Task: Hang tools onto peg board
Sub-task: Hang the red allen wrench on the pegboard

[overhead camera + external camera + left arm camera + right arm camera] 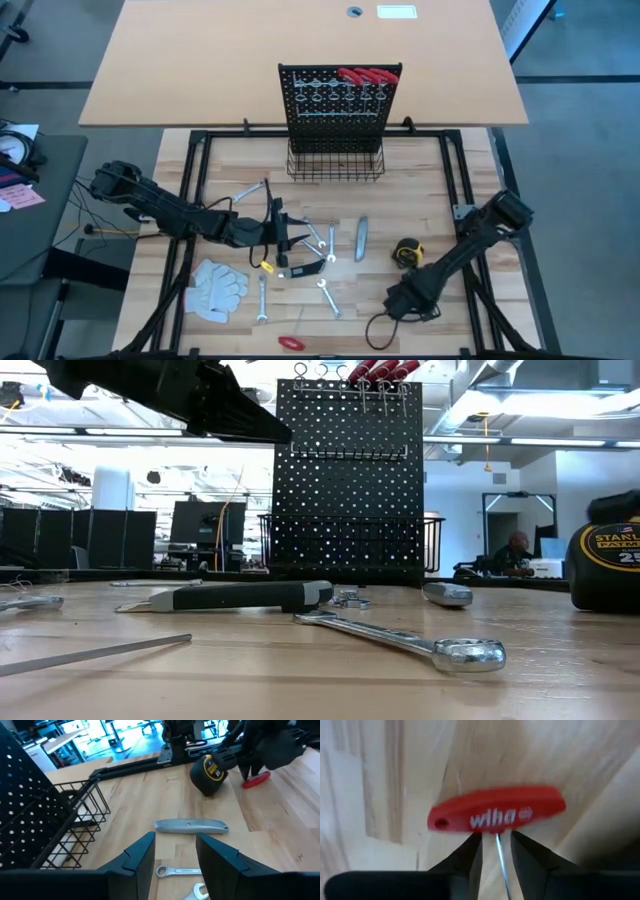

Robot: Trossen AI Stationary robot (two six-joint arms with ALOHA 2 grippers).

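The right gripper [496, 847] is low near the table's [440, 190] front edge, fingers slightly apart around the thin shaft of a red T-handle tool [496, 815]; its handle lies crosswise to the fingers. The left gripper [175, 855] hovers spread over the wrenches [325, 290] mid-table. The peg board [338, 105] at the back edge carries red-handled tools [368, 75]; its wire basket [336, 165] looks unfilled.

Left arm stretches in from the left edge, its left gripper [283, 238] hovering mid-table with fingers [141, 854] parted and empty, while the right arm angles down front-right, right gripper [496, 845] narrowly parted.
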